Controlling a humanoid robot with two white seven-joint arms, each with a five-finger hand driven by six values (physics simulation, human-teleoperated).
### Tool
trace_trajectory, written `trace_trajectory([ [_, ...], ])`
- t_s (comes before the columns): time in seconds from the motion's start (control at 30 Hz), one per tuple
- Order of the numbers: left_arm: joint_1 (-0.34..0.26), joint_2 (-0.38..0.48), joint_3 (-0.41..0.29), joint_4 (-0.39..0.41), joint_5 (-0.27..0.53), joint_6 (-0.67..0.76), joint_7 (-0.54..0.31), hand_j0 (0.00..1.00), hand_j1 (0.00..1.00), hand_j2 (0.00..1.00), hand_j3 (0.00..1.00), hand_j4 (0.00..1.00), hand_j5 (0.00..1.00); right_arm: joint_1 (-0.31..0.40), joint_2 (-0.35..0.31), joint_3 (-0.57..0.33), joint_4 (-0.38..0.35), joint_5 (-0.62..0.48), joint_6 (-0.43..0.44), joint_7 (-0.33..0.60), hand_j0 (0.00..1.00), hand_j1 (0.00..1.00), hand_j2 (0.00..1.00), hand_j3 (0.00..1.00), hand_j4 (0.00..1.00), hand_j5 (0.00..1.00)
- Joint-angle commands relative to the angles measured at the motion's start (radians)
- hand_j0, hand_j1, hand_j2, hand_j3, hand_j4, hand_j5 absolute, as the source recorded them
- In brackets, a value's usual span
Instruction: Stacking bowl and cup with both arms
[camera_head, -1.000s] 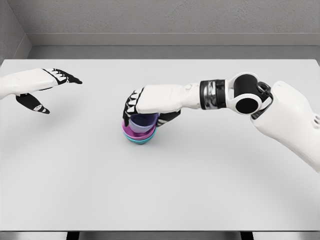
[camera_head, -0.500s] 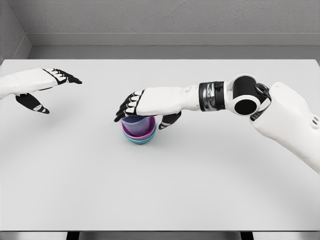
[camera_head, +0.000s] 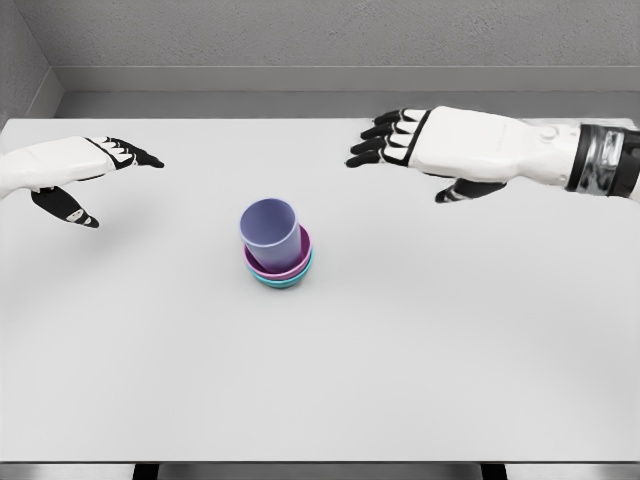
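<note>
1. The lilac cup (camera_head: 269, 234) is sitting tilted in the pink bowl (camera_head: 297, 262), nested in a teal bowl (camera_head: 283, 281) mid-table (camera_head: 450, 350): stacking looks finished.
2. The right hand (camera_head: 430, 145) is hovering toward the far right edge, fingers spread, holding nothing, apparently clearing the stack.
3. The left hand (camera_head: 75, 170) is hanging near the left edge, likewise spread and holding nothing.

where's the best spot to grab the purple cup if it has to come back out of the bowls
Probably the upper wall of the purple cup, just under its rim, with fingers on opposite sides. Only that part clears the pink bowl and teal bowl; its base sits hidden inside them. It tilts up-left, so follow the tilt. The right hand is open and somewhat nearer.
</note>
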Motion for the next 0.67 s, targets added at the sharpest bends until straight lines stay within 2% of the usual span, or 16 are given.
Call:
trace_trajectory([
  [0.0, 0.0, 0.001, 0.0, -0.001, 0.006, 0.003, 0.0, 1.0, 1.0, 1.0, 1.0, 1.0, 1.0, 0.0, -0.093, -0.076, -0.007, -0.008, -0.029, -0.001, 1.0, 1.0, 1.0, 1.0, 1.0, 1.0],
  [0.03, 0.0, 0.001, 0.0, -0.001, 0.006, 0.003, 0.0, 1.0, 1.0, 1.0, 1.0, 1.0, 1.0, 0.048, -0.119, -0.095, -0.007, -0.008, -0.029, -0.001, 1.0, 1.0, 1.0, 1.0, 1.0, 1.0],
  [0.17, 0.0, 0.001, 0.0, 0.001, 0.006, 0.003, 0.0, 1.0, 1.0, 1.0, 1.0, 1.0, 1.0, 0.114, -0.15, -0.112, 0.055, -0.008, -0.029, -0.001, 1.0, 1.0, 1.0, 1.0, 1.0, 1.0],
  [0.63, 0.011, 0.004, 0.008, 0.011, 0.005, 0.003, -0.001, 1.0, 1.0, 1.0, 1.0, 1.0, 1.0, 0.132, -0.156, -0.112, 0.073, -0.008, -0.029, -0.001, 1.0, 1.0, 1.0, 1.0, 1.0, 1.0],
])
